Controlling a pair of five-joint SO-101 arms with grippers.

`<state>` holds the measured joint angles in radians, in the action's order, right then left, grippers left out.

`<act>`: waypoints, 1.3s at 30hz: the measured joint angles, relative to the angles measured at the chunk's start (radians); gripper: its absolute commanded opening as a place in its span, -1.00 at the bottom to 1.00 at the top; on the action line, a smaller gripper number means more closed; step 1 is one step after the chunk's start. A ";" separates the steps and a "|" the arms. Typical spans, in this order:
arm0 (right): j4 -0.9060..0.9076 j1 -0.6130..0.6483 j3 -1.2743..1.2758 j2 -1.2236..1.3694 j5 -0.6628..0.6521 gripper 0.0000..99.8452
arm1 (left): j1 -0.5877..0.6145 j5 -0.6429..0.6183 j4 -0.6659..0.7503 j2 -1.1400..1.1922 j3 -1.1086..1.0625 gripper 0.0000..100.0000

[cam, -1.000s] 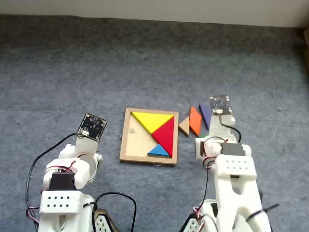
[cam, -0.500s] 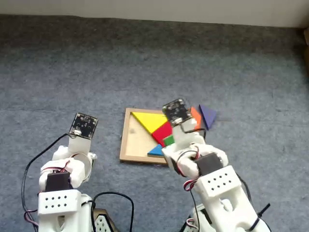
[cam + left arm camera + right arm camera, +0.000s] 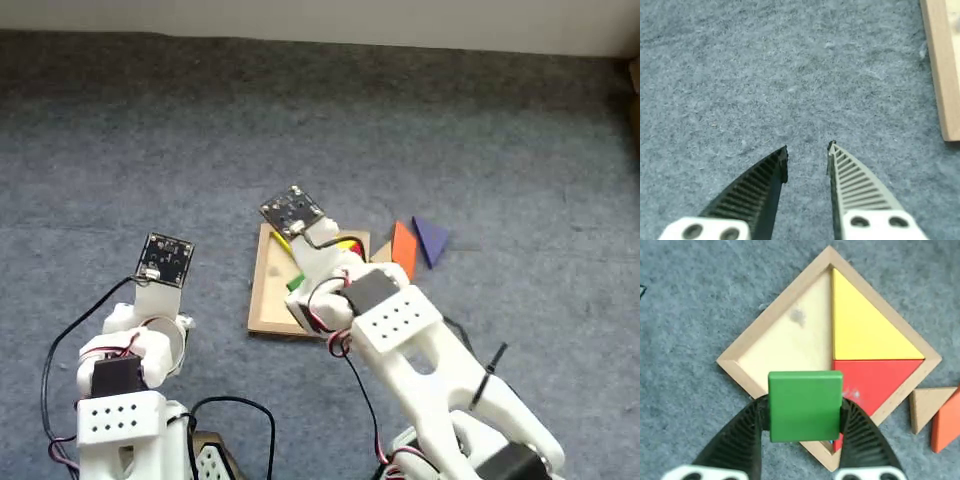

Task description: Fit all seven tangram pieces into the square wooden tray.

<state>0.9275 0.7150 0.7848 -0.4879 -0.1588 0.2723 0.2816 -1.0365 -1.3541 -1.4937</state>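
The green square (image 3: 805, 405) is pinched flat between the fingers of my right gripper (image 3: 805, 404), held over the wooden tray (image 3: 771, 304). The yellow triangle (image 3: 865, 325) and red triangle (image 3: 880, 377) lie inside it beside bare wood. A tan triangle (image 3: 926, 407), orange piece (image 3: 947, 427) and purple triangle (image 3: 431, 238) lie on the carpet (image 3: 150, 130) just outside. My left gripper (image 3: 807, 150) hangs over carpet near the tray's edge, slightly parted, holding nothing.

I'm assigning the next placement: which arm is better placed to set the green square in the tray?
Right. The right gripper is shut on the green square over the wooden tray's edge; the left gripper is partly open and empty over carpet beside it.
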 measured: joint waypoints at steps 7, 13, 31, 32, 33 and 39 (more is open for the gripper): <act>-0.064 0.032 -0.034 0.190 0.000 -0.89 | 0.000 0.000 0.000 0.000 0.000 -0.70; -0.127 0.032 -0.058 0.292 0.000 -0.89 | 0.000 0.000 0.000 0.000 0.000 -0.70; -0.140 0.002 -0.117 0.402 -0.129 -0.62 | 0.000 0.000 0.000 0.000 0.000 -0.70; -0.140 0.000 -0.117 0.402 -0.129 -0.62 | 0.000 0.000 0.000 0.000 0.000 -0.70; -0.140 0.000 -0.117 0.402 -0.129 -0.62 | 0.000 0.000 0.000 0.000 0.000 -0.70; -0.140 -0.003 -0.117 0.402 -0.123 -0.61 | 0.000 0.000 0.000 0.000 0.000 -0.70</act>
<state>0.7879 0.7119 0.6682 -0.0859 -0.2816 0.2723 0.2816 -1.0365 -1.3541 -1.4937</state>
